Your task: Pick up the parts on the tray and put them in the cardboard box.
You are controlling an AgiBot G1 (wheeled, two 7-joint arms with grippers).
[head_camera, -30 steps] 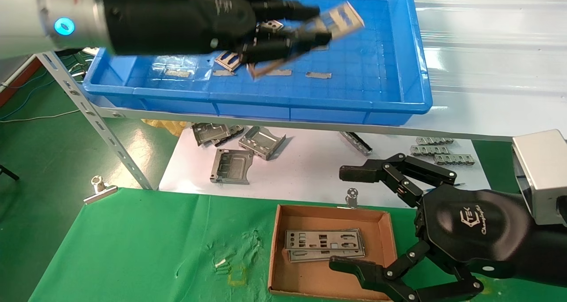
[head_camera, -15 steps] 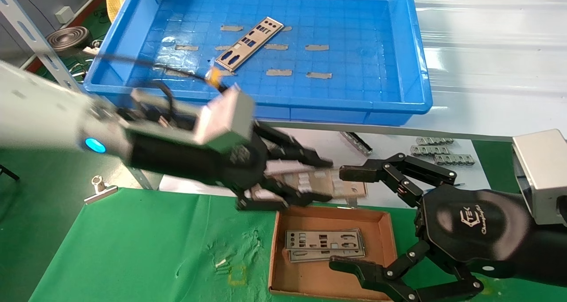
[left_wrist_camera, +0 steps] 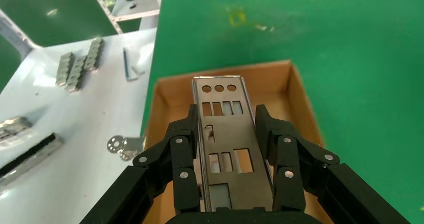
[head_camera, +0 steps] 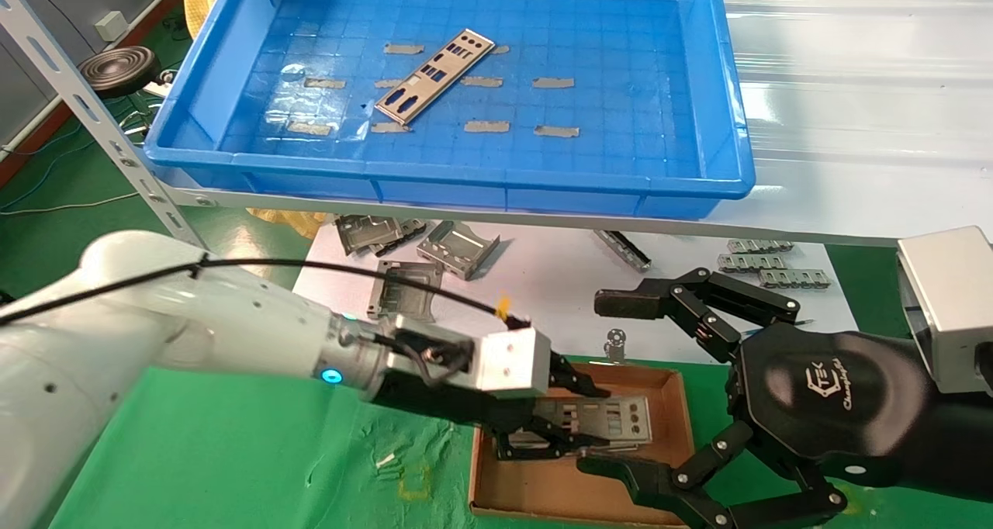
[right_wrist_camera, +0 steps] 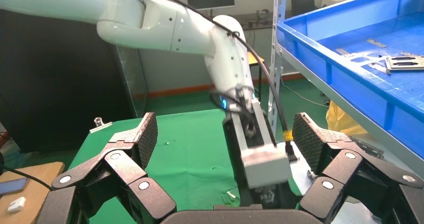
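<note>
My left gripper (head_camera: 578,419) reaches low into the cardboard box (head_camera: 686,416), shut on the long edges of one part (head_camera: 621,418), a flat silver plate with punched holes. In the left wrist view the plate (left_wrist_camera: 235,131) lies lengthwise between the black fingers (left_wrist_camera: 186,144) of that gripper (left_wrist_camera: 227,116), over the box (left_wrist_camera: 172,92). Another part (head_camera: 434,75) lies at an angle on the floor of the blue tray (head_camera: 504,181). My right gripper (head_camera: 605,382) hangs open beside the box's right end, holding nothing; in its own view the gripper (right_wrist_camera: 227,134) frames the left arm.
Boxy grey brackets (head_camera: 405,290) and toothed strips (head_camera: 764,264) lie on the white sheet under the tray shelf. A slanted metal upright (head_camera: 116,149) stands at the left. A binder clip (head_camera: 615,344) sits at the box's far edge. Green cloth (head_camera: 233,451) covers the table.
The left arm carried the plate from above the tray down past the shelf and now holds it low inside the cardboard box. The right arm has not moved.
</note>
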